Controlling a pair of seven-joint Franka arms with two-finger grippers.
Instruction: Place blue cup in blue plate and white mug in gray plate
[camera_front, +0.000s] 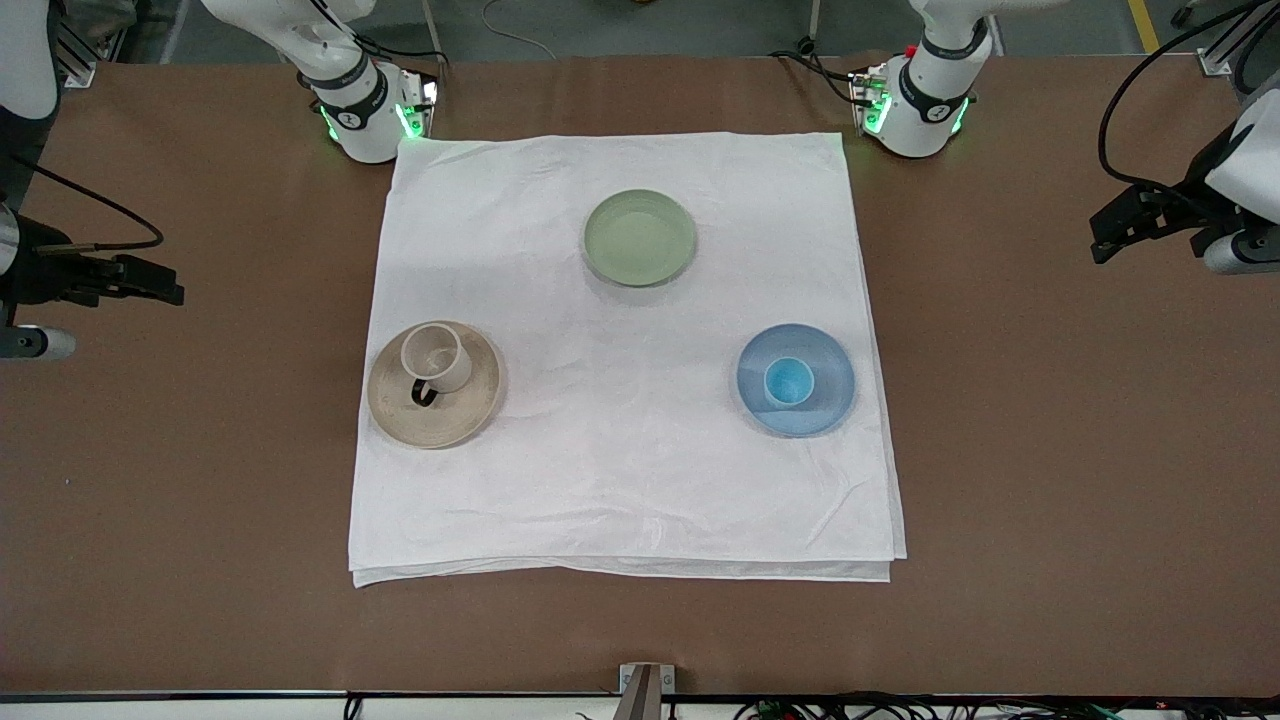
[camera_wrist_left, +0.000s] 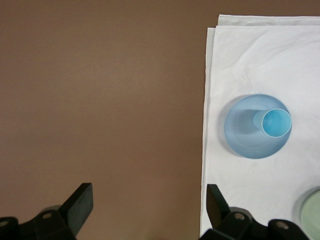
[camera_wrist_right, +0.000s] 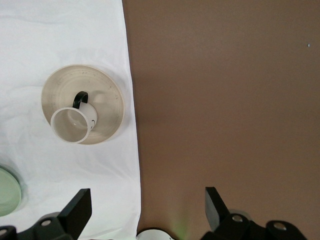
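Observation:
The blue cup (camera_front: 789, 381) stands upright in the blue plate (camera_front: 825, 400), toward the left arm's end of the white cloth; the left wrist view shows the cup (camera_wrist_left: 275, 123) in the plate (camera_wrist_left: 245, 135). The white mug (camera_front: 436, 357) with its dark handle stands in the gray plate (camera_front: 470, 410), toward the right arm's end; the right wrist view shows the mug (camera_wrist_right: 71, 125) in the plate (camera_wrist_right: 107, 100). My left gripper (camera_front: 1102, 240) (camera_wrist_left: 150, 205) is open and empty over the bare table beside the cloth. My right gripper (camera_front: 165, 283) (camera_wrist_right: 147, 207) is open and empty over the bare table at the other end.
A pale green plate (camera_front: 640, 237) lies empty on the white cloth (camera_front: 620, 480), nearer the robots' bases. The cloth covers the middle of the brown table (camera_front: 1050, 450). The arm bases (camera_front: 370, 115) (camera_front: 915, 105) stand at the cloth's corners.

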